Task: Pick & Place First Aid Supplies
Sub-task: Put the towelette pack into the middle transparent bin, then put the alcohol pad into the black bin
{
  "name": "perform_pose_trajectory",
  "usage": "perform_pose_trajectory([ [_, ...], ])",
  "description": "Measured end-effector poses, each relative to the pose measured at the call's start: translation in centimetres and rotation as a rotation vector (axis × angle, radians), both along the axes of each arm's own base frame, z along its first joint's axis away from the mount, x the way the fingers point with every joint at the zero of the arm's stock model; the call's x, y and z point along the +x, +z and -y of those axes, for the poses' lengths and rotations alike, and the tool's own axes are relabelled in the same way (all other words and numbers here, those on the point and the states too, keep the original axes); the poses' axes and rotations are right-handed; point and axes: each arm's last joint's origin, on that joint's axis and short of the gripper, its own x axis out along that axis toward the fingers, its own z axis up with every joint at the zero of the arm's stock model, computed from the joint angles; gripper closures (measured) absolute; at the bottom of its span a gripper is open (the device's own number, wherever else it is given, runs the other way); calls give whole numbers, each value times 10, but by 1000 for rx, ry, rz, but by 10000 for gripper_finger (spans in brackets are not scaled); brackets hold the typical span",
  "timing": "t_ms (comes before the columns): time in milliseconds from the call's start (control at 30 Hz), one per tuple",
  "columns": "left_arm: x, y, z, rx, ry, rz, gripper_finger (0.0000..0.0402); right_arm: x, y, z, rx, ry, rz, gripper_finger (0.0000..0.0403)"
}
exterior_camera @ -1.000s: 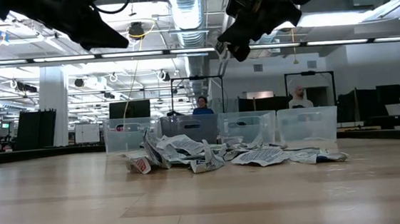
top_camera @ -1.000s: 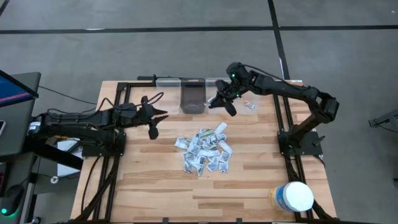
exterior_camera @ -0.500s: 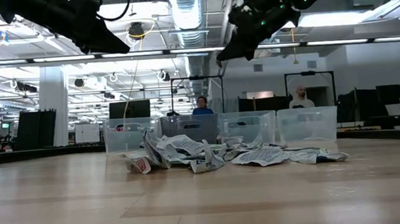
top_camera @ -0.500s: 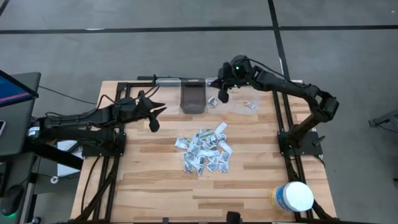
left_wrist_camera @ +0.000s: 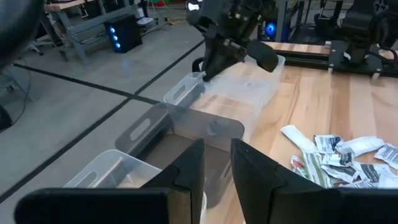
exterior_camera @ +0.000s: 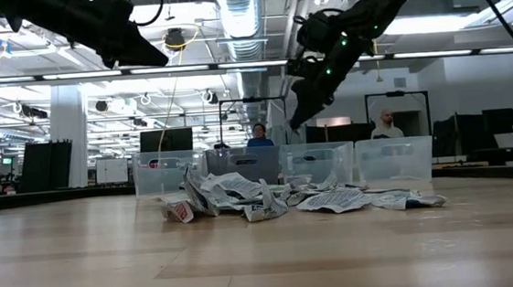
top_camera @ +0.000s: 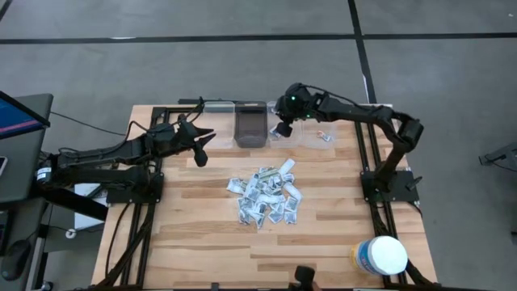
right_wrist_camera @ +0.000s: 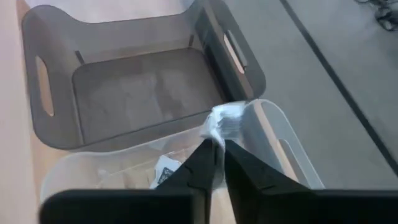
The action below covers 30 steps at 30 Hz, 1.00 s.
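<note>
We have our right gripper [right_wrist_camera: 216, 152] nipping one small crinkled white packet [right_wrist_camera: 225, 118] above the clear plastic bin [top_camera: 284, 133], where another packet [right_wrist_camera: 164, 168] already lies. The heap of grey-white paper packets [top_camera: 265, 197] mid-table remains; our left gripper [left_wrist_camera: 216, 163] hovers, fingers slightly apart.

**What the views leave unclear**

In the high view the right gripper [top_camera: 283, 128] covers part of the clear bin [top_camera: 284, 107] beneath it, so the bin's contents there are hidden. The packets [top_camera: 265, 194] in the heap overlap; their print is too small to read and the lower ones cannot be counted. The white tub [top_camera: 381, 255] is wholly in view near the lower edge. In the low view the bins [exterior_camera: 322, 166] stand half hidden behind the heap, and the people [exterior_camera: 259, 135] beyond are small and indistinct.
</note>
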Motion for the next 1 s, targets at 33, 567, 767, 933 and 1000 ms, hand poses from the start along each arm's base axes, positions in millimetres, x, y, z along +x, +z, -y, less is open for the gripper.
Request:
perform_pose_trajectory([
  [33,0,0,0,0,0,0,323,0,0,-1,4,4,-6,355],
  [567,1,0,2,-10,-86,3,323,13,-9,-46,-5,112,-172,285],
  [767,4,-3,4,-28,-167,-20,323,27,-9,-85,-58,288,-211,285],
  [933,6,-9,6,-73,-234,-62,323,35,-10,-113,-103,382,-236,285],
  [1000,6,-9,7,-94,-251,-59,323,35,-11,-122,-102,412,-262,285],
])
